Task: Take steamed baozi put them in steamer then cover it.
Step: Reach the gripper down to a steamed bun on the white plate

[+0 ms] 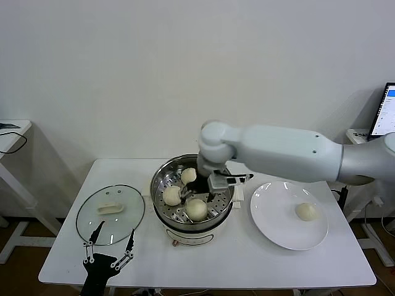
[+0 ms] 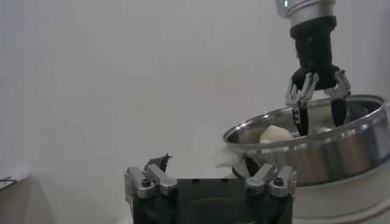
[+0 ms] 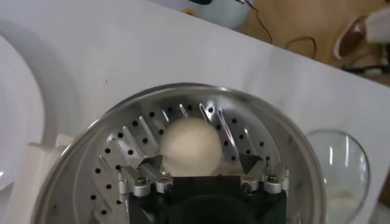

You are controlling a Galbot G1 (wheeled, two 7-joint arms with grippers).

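The steamer (image 1: 162, 179) stands mid-table with three steamed baozi on its perforated tray: one near the front (image 1: 196, 210), one at the left (image 1: 171, 195), one at the back (image 1: 188, 176). My right gripper (image 1: 195, 198) reaches down into the pot, open, its fingers either side of the front baozi (image 3: 190, 146) and off it. A fourth baozi (image 1: 306, 211) lies on the white plate (image 1: 278, 231). The cover (image 1: 126, 219) lies flat on the table to the left. My left gripper (image 1: 115, 232) hovers open at its near edge, holding nothing.
The plate sits right of the steamer (image 2: 329, 152). A monitor (image 1: 386, 111) stands at the far right and a side table (image 1: 12, 131) at the far left. Bare tabletop (image 1: 216, 259) runs along the front edge.
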